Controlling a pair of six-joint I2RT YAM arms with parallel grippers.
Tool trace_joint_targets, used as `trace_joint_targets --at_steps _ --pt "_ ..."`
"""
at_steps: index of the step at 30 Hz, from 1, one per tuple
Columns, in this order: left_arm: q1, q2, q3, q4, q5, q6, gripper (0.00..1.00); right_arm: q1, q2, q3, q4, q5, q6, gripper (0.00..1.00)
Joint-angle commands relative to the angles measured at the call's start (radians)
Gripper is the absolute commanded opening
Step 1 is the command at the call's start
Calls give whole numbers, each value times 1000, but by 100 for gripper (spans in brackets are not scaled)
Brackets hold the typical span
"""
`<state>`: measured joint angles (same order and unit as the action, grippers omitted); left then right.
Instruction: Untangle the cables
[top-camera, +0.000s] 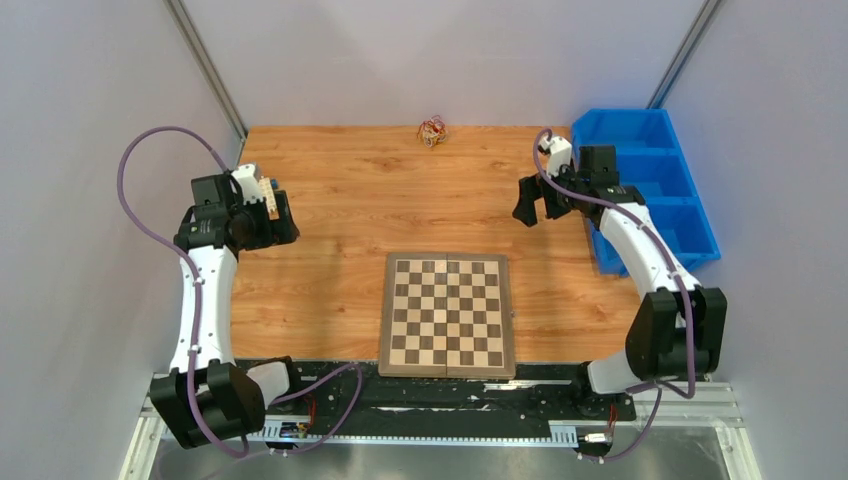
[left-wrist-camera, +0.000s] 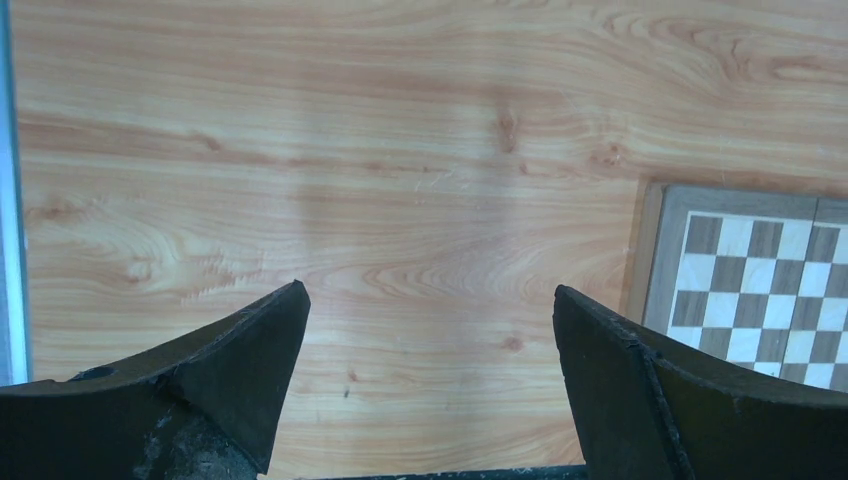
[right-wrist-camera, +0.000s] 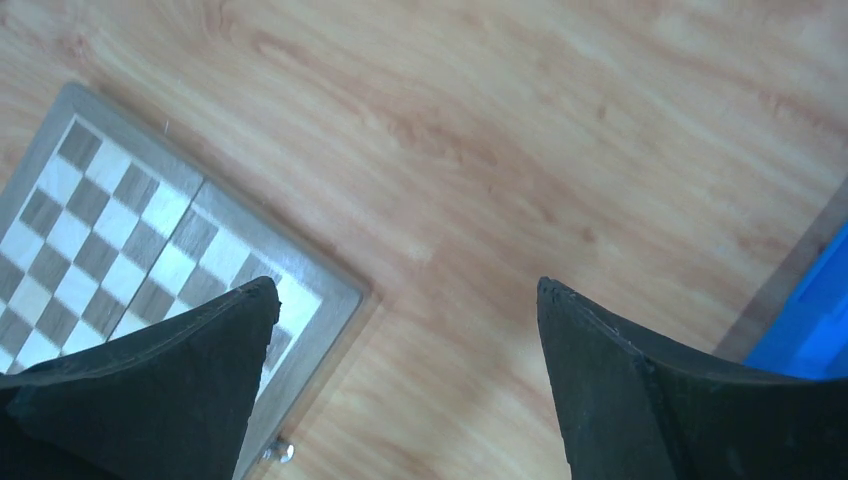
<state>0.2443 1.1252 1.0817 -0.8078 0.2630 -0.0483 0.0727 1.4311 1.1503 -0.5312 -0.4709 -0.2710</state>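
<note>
Two robot arms stand at the near edge of a wooden desk (top-camera: 330, 180). Nearest, at the middle of that edge, a chessboard (top-camera: 447, 313) lies flat with no pieces on it.

Further in, the left gripper (left-wrist-camera: 428, 300) hangs by the desk's left edge. The right gripper (right-wrist-camera: 405, 295) hangs by the right edge, beside a blue bin (top-camera: 665, 180). Both have their jaws spread wide with nothing between them, only bare wood and a corner of the chessboard below.

Farthest, at the middle of the far edge, sit the cables (top-camera: 432, 131). They are a small tight clump of very thin red, white and yellowish wires, too small to make out single loops. The clump looks roundish, with no clear long axis.

It lies ahead of both grippers and inward toward the desk's middle, well apart from each. The right gripper seems somewhat nearer. Neither wrist camera shows the clump. The untangling looks not yet begun, and either arm would first have to reach toward the far edge.
</note>
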Motion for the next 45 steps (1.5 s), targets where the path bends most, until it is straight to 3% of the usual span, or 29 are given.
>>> trace_joint_targets --at_steps 1,8,13,19,23,34,37,40,43,45 --pt "3 9 122 104 -11 -25 100 40 144 211 94 21 -2 100" --pt "3 -6 181 210 -4 46 100 115 522 676 123 92 -64 100" --pt "3 25 227 183 -14 29 100 183 789 964 204 230 -137 100" --pt "3 -42 97 314 52 30 100 285 1059 1217 364 398 -251 100" --pt "3 -111 5 416 107 43 100 322 1180 1255 515 431 -301 100" --pt "3 -54 35 367 87 33 100 361 1438 1362 809 583 -489 99" --pt "3 -38 53 344 74 40 100 359 1500 1402 852 591 -541 95" --pt "3 -31 57 341 62 41 100 352 1534 1404 904 565 -570 82" --pt "3 -11 73 323 59 70 100 349 1561 1417 945 527 -594 61" --pt "3 16 105 291 50 93 100 348 1561 1418 958 497 -603 40"
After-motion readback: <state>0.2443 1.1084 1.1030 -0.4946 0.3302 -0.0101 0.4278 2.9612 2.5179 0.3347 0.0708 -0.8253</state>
